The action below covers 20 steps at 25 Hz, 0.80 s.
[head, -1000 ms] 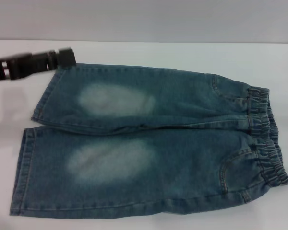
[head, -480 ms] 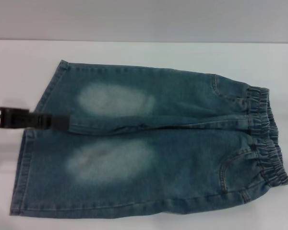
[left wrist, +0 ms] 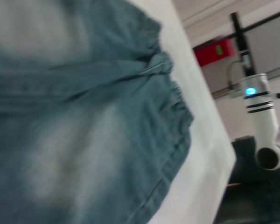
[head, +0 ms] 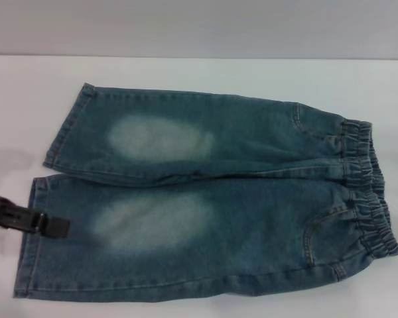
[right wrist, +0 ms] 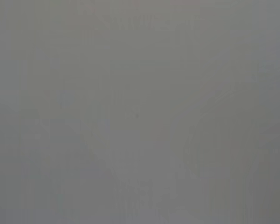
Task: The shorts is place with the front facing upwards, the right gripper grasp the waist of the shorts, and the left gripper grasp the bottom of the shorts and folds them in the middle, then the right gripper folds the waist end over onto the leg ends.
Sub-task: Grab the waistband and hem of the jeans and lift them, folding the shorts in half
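The long blue-green denim shorts [head: 205,195] lie flat and front up on the white counter [head: 205,73], unfolded, with a pale faded oval patch on each leg. The gathered elastic waistband [head: 368,189] is at the robot's right, its ruffles bunched toward the counter's right part. The two straight stitched hems, the bottom of the shorts [head: 30,232], lie at the robot's left, the far leg's hem sitting a little further right than the near leg's.

The left claw [head: 56,227], black, reaches in from the left edge of the head view and sits over the hem of the near leg, its tip just past the stitched edge and over the denim. Only a dark block shows there, so I cannot tell whether the prongs are spread or pressed together, nor whether it touches the cloth.

The left wrist view looks along the denim [left wrist: 84,130] toward the waistband [left wrist: 175,102], with the counter's edge beyond it and what seems to be a white arm segment with a blue light [left wrist: 259,107] standing off the counter.

The right claw does not show; its wrist view is a flat grey field.
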Each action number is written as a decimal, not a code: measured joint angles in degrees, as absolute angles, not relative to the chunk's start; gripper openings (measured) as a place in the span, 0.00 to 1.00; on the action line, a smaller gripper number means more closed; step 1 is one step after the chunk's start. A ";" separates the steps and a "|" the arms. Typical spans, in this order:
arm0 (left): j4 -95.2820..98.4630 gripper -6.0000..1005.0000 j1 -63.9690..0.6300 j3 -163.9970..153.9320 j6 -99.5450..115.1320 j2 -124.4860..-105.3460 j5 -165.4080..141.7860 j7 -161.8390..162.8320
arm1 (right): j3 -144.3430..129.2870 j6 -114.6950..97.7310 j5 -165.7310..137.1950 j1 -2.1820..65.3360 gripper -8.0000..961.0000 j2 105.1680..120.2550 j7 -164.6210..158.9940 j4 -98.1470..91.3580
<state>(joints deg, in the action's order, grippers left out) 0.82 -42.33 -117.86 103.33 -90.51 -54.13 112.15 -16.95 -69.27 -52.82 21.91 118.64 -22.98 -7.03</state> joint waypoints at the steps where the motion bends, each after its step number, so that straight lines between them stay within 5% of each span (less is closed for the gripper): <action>1: 0.82 0.80 -42.33 -117.86 103.33 -90.51 -54.13 112.15 | -16.76 -69.26 -52.82 21.92 0.68 118.64 -22.67 -7.03; 20: -9.13 0.80 -40.65 -125.08 99.91 -90.85 -54.11 115.03 | -11.17 -69.18 -52.81 22.81 0.68 118.68 -19.10 -6.32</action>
<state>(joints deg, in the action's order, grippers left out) -9.13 -40.65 -125.08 99.91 -90.85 -54.11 115.03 -11.17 -69.18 -52.82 22.81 118.68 -19.10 -6.32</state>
